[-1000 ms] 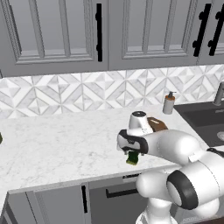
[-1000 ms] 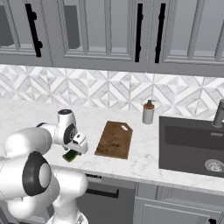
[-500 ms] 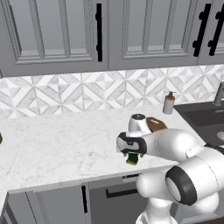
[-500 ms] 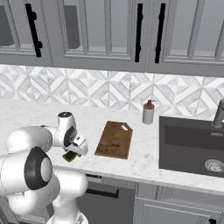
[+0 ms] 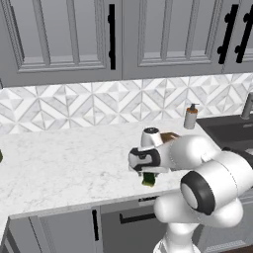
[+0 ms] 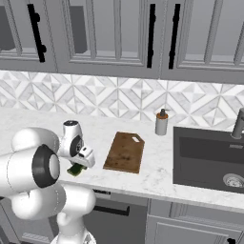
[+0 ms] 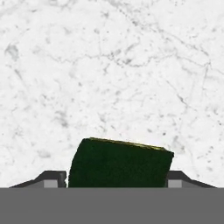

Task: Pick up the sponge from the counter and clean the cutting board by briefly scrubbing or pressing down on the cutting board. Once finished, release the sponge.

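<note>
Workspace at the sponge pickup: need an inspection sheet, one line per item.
Surface: counter, white marble-look, bare around the arm.
Job's things: sponge on the counter, dark green face toward the hand camera, between the fingertips; cutting board lies flat to its right, untouched.
Clutter: soap dispenser upright behind the board, near the sink.
Grippers: gripper down over the sponge, a fingertip at each side; contact not clear.
Cables: nothing seen.
Surroundings: tiled backsplash, grey cabinets above, faucet at the sink.
</note>
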